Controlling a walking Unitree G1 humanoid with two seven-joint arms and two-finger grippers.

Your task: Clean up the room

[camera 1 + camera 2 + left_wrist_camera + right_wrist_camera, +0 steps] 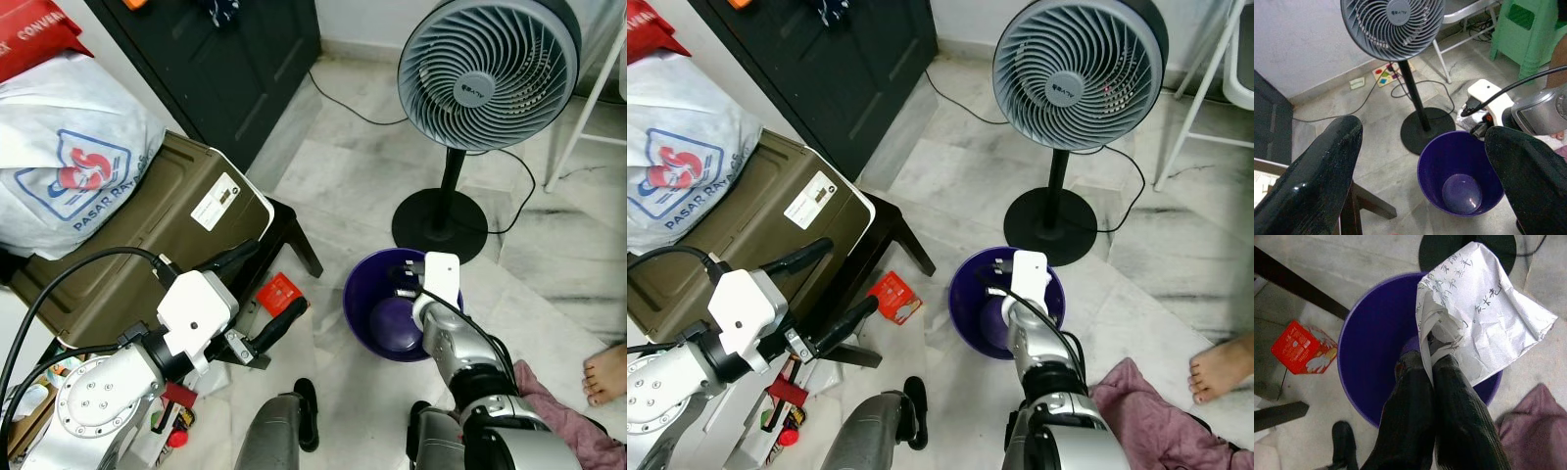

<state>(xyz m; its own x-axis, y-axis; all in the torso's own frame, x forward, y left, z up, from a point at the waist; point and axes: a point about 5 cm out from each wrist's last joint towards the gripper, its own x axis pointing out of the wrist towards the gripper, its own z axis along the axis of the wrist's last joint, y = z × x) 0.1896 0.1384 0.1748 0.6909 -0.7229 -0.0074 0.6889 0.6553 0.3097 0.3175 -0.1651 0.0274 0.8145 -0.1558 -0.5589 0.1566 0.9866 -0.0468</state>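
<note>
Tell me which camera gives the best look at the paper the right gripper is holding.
The right wrist view: the crumpled sheet of paper, with handwriting on it, is pinched in the right gripper directly over the purple bin. In both eye views the right wrist blocks the paper. The left wrist view shows the bin from above at an angle, with the paper hidden.

Around one purple bin (367, 311) on the marble floor, the count runs thus: one grey standing fan (487, 59) just behind it, one red packet (280, 294) lying just beside it on the robot's left, one pinkish cloth (1161, 416) near it on the right, and one bare foot (605, 374) beyond that cloth. One crumpled sheet of paper (1484, 313) hangs above the bin's mouth. One olive case (147, 235) and one white printed bag (69, 166) sit well to its left.
</note>
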